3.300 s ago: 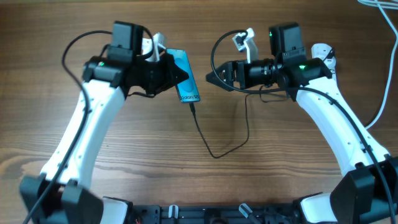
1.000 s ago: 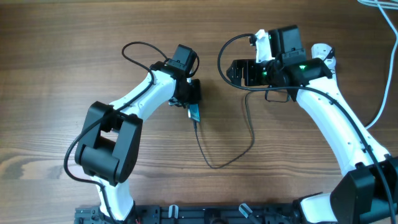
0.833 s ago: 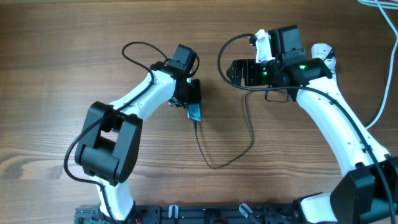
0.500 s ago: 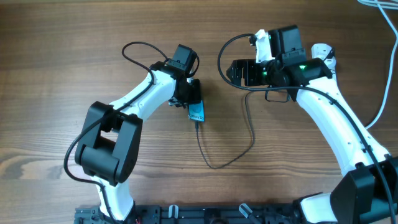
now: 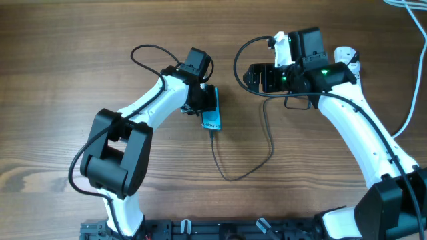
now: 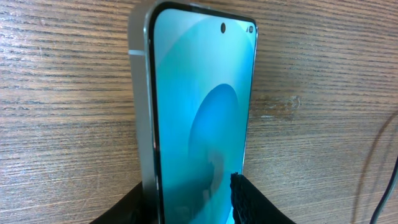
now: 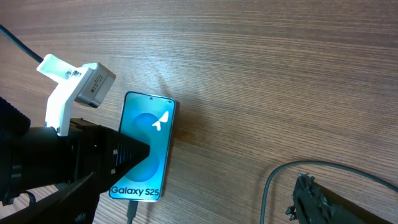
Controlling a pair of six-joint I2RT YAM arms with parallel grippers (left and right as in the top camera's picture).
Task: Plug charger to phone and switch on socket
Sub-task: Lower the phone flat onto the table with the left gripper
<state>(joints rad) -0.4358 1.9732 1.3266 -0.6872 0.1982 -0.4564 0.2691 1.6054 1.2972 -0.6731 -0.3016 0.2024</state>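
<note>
The phone [image 5: 211, 119] lies below my left gripper [image 5: 207, 105], its turquoise screen and "Galaxy" text showing. In the left wrist view the phone [image 6: 199, 106] leans tilted between my fingers, its silver side edge turned up. One finger [image 6: 134, 205] presses that side and the other [image 6: 249, 199] touches the screen's far edge. The charger [image 5: 230, 177] loops across the table, and its connector [image 7: 130, 211] sits in the phone's bottom end [image 7: 138, 186]. My right gripper [image 5: 247, 75] stands open and empty to the right. The socket [image 5: 344, 55] is mostly hidden behind the right arm.
The charger cable [image 7: 273, 180] curves just beside my right finger [image 7: 314, 199]. White cables [image 5: 412, 27] run along the table's far right edge. My left arm's elbow [image 5: 117, 150] folds over the left middle of the table.
The phone has tipped from standing on its edge towards lying flat, so more screen shows from above. My left jaws have widened a little. The right arm has moved down and sideways.
</note>
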